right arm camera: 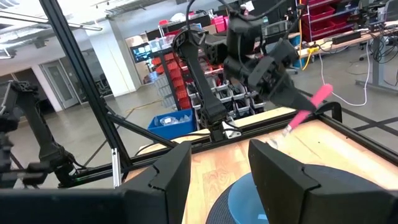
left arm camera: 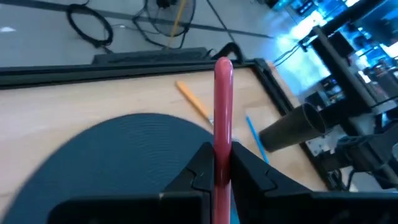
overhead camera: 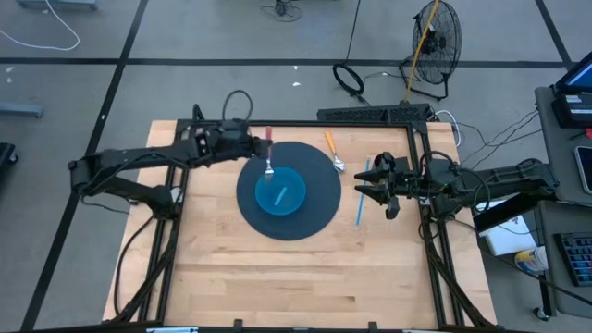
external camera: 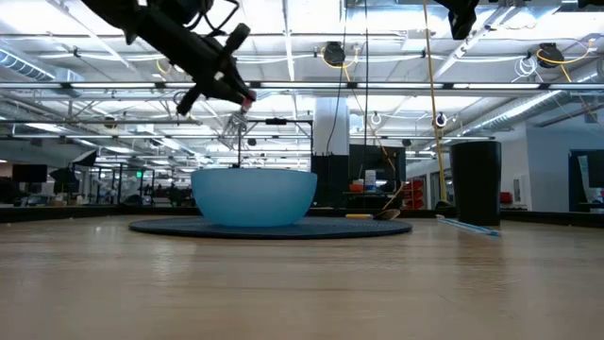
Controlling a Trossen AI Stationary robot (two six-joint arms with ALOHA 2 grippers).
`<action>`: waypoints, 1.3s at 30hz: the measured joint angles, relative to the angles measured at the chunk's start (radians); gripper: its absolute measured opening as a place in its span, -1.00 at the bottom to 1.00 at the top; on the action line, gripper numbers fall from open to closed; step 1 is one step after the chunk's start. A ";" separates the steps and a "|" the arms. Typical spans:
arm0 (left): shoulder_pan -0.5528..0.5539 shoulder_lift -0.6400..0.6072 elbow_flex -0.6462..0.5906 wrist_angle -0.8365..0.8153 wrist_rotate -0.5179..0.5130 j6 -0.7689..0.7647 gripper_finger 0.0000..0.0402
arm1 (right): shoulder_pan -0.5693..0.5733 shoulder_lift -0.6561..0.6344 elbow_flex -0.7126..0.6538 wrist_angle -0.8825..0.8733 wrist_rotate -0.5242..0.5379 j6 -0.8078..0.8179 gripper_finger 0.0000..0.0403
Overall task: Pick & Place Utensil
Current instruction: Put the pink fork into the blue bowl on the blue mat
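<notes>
The left gripper (overhead camera: pixel 252 141) hangs above the far rim of the round light-blue plastic bowl (overhead camera: pixel 280 191), its fingers (left arm camera: pixel 200 169) pinched on the pink handle of a metal-headed fork (overhead camera: pixel 269 153). The fork's tines point down from the fingertips toward the bowl's rim, with the handle sticking out past the fingers on the other side.

To do this step well, I judge the arm should carry the fork further over the bowl's middle, so that the tines sit clear inside the rim, tilt it lower, and only then let the fingers part; released where it is now, the fork could catch the rim and tip out onto the dark round rubber mat (overhead camera: pixel 319 211) beneath.

The right gripper (overhead camera: pixel 375 187) waits just off the mat's edge, fingers spread and empty. Just beside those fingers lies a thin blue stick-like utensil (overhead camera: pixel 359 205), and a little beyond them an orange-handled spoon (overhead camera: pixel 333 151). Neither lies between the fork and the bowl, so the path looks open.
</notes>
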 joint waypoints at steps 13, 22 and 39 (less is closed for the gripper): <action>-0.171 0.171 -0.001 0.088 -0.235 -0.103 -0.85 | 0.000 0.000 0.000 0.000 0.000 0.012 -0.23; -0.222 0.176 -0.001 -0.061 -0.388 -0.176 -0.80 | 0.000 0.000 0.000 0.000 0.000 0.008 -0.23; -0.239 0.193 -0.001 -0.135 -0.452 -0.233 -0.79 | 0.000 0.000 0.000 0.000 0.003 -0.010 -0.23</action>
